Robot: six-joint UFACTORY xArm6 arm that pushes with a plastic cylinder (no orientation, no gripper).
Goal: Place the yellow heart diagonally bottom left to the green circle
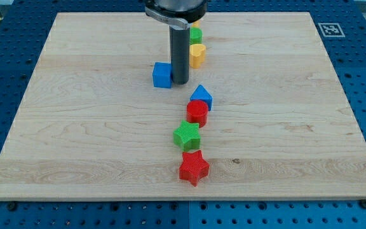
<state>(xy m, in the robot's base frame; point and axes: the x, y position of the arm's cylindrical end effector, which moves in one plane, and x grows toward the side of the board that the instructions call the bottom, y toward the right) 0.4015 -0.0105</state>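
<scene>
The yellow heart (197,55) lies near the view's top centre, just below the green circle (196,35), which is partly hidden behind my rod. My tip (180,83) rests on the board just right of the blue cube (162,75), touching or nearly touching it. The tip is below and left of the yellow heart, a short gap away.
A column of blocks runs down the middle: a blue triangular block (201,97), a red round block (197,112), a green star (187,135) and a red star (194,167). The wooden board (75,127) lies on a blue perforated table.
</scene>
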